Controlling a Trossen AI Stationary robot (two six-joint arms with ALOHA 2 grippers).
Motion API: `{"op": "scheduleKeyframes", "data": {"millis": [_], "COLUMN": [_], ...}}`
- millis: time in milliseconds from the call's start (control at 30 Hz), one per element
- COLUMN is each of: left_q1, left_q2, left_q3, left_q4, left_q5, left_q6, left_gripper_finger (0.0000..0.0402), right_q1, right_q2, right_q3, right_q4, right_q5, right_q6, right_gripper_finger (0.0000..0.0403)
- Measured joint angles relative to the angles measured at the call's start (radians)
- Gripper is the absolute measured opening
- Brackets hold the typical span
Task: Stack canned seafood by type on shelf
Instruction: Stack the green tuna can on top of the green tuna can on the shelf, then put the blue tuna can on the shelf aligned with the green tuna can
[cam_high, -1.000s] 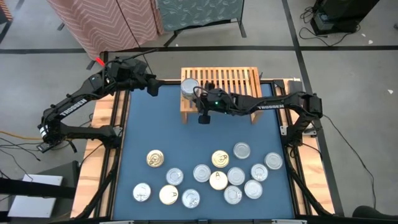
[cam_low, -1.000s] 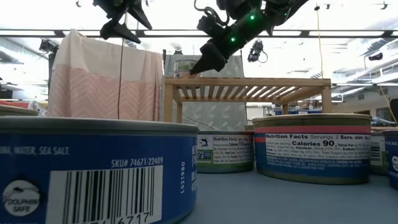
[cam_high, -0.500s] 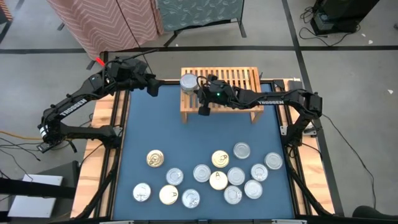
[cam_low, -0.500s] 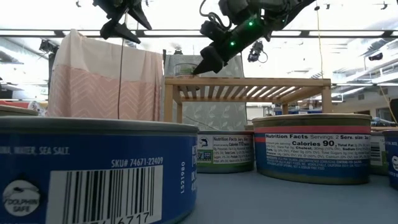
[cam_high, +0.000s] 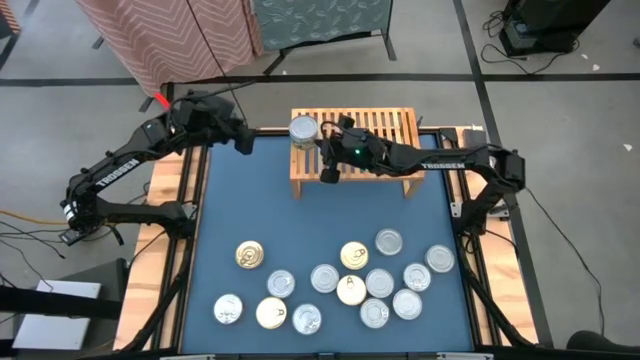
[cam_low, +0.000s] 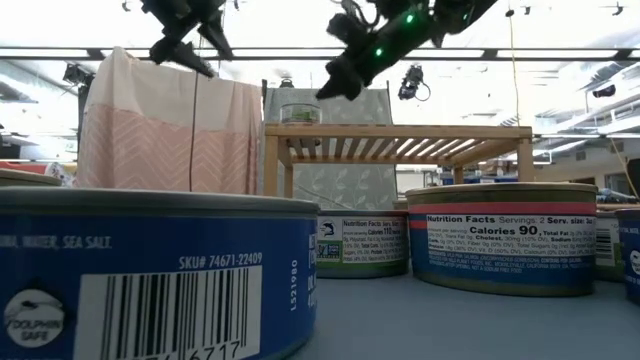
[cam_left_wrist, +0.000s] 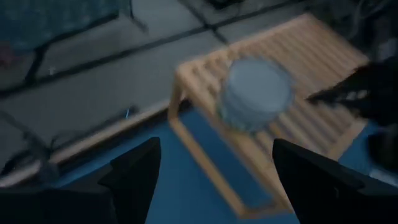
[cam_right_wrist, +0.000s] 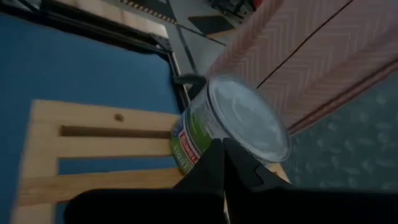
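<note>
One silver-topped can (cam_high: 303, 129) with a green label (cam_right_wrist: 193, 134) stands upright on the far left corner of the light-wood shelf (cam_high: 375, 125). My right gripper (cam_high: 319, 141) is shut. It hovers just right of this can and a little above its rim (cam_low: 328, 88), clear of it in the low view. My left gripper (cam_high: 243, 142) hangs open in the air left of the shelf, its fingers (cam_left_wrist: 134, 171) facing the can (cam_left_wrist: 255, 93). Several more cans (cam_high: 365, 285) lie on the blue mat near the front edge, four of them gold-topped (cam_high: 250, 255).
The shelf stands at the far middle of the blue mat (cam_high: 250, 210), and the mat between it and the cans is bare. A pink chevron cloth (cam_low: 160, 130) hangs beyond the far edge. Wooden boards (cam_high: 165, 200) flank the mat.
My shut right gripper has slid the can along the shelf top toward its far left corner. It has then risen off the can. The can stays upright. My left gripper has tipped slightly in place and stays open.
</note>
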Motion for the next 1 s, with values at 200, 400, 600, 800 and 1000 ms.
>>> {"op": "scheduleKeyframes", "data": {"millis": [200, 400, 600, 800, 1000], "left_q1": [-0.057, -0.257, -0.518, -0.763, -0.926], "left_q2": [-0.003, -0.085, -0.273, -0.335, -0.222], "left_q3": [-0.06, -0.164, -0.331, -0.521, -0.605], "left_q4": [-0.203, -0.433, -0.211, 0.03, 0.102], "left_q5": [0.279, 0.301, 0.215, 0.08, -0.046], "left_q6": [-0.099, -0.26, -0.718, -0.987, -0.971], "left_gripper_finger": [0.0312, 0.0312, 0.0312, 0.0312, 0.0302], "right_q1": [0.079, 0.131, 0.15, 0.173, 0.177], "right_q2": [-0.143, -0.259, -0.302, -0.305, -0.305], "right_q3": [0.0, 0.0, 0.0, 0.0, 0.0], "right_q4": [-0.041, -0.165, -0.303, -0.349, -0.351], "right_q5": [0.02, 0.064, 0.07, 0.069, 0.07], "right_q6": [-0.003, 0.027, 0.12, 0.131, 0.132], "right_gripper_finger": [0.0, 0.0, 0.0, 0.0, 0.0]}}
